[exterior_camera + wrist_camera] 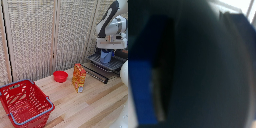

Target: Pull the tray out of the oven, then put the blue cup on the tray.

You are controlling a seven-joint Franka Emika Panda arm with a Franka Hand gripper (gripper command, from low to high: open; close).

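Observation:
The blue cup [106, 56] is at the exterior view's right, directly under my gripper [107, 51], which looks shut on its rim. The cup's base is at or just above the tray [116, 63], a rack of dark bars pulled out in front of the oven. The oven's open door [99, 73] hangs below the tray; my arm hides the oven's body. The wrist view is a dark blur at very close range, with a blue surface of the cup [145, 75] filling one side.
An orange bag [79, 77] stands upright on the wooden table near the oven door. A shallow red bowl [60, 76] lies behind it. A red basket [25, 102] fills the front left. A white rounded object [124, 73] shows at the right edge.

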